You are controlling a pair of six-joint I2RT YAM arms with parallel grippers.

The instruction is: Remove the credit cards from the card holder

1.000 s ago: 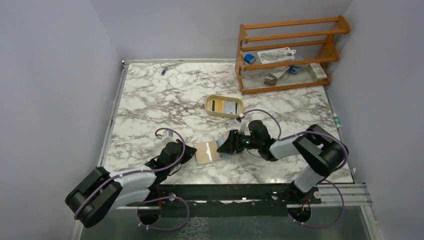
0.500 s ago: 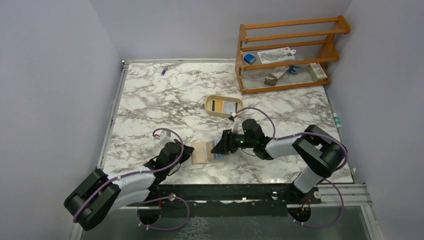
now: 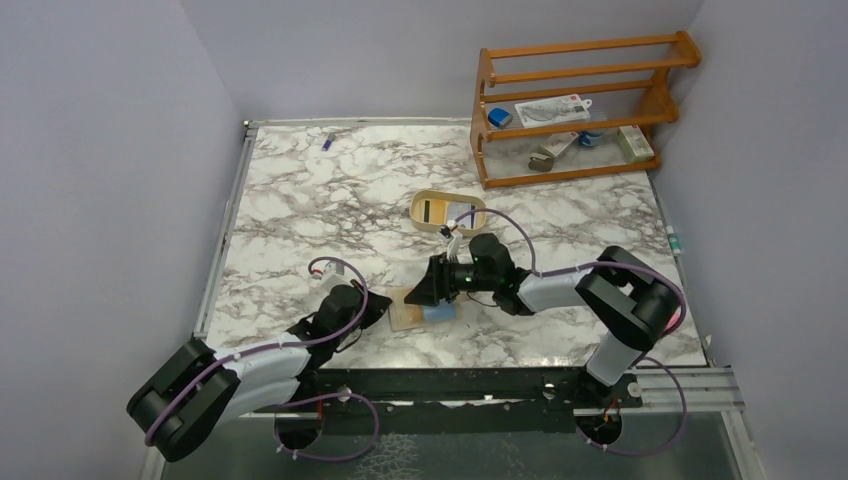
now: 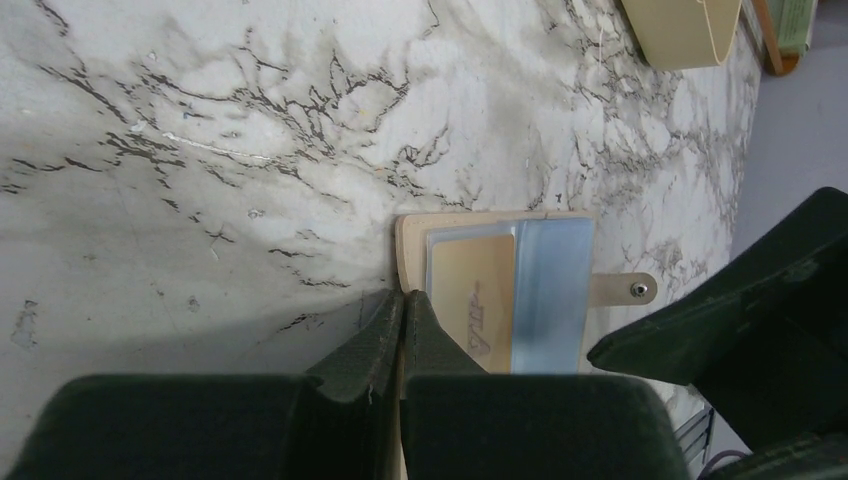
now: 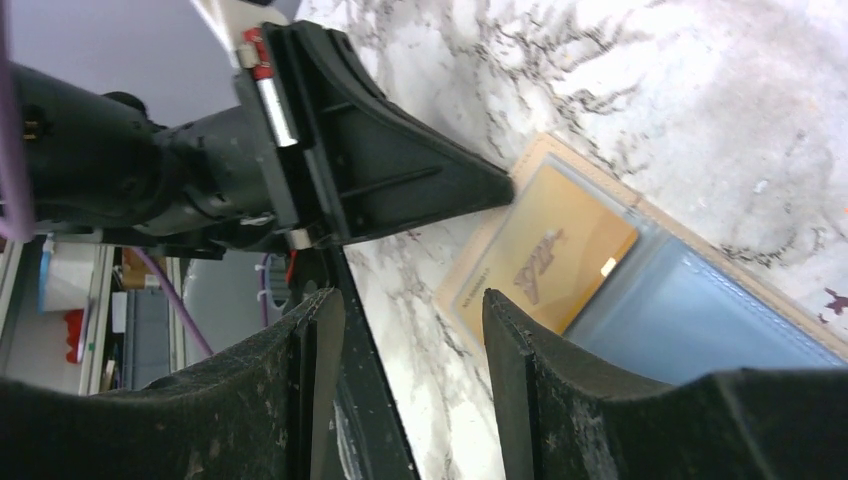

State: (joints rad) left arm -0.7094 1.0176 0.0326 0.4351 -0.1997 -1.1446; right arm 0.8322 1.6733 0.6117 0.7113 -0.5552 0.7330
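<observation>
Card holder (image 4: 411, 260) lies open on the table (image 4: 200, 150); my left hand (image 4: 403, 297) pinches its edge, my right hand (image 5: 410, 295) gapes above, empty.

Card holder (image 3: 404, 312) on table (image 3: 320, 200); tray (image 3: 415, 210) behind it; rack (image 3: 580, 50) behind, at right.

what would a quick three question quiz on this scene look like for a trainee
1. True or false: the right hand is shut on a card.
2. Where does the cream tray sit? A) farther back than the card holder B) in the right hand's grip C) on top of the card holder
3. What colour is the card beside the light blue card in the open card holder?

Key: 1 false, it is open above the card holder. 2 A. 3 it is a yellowish card.
</observation>
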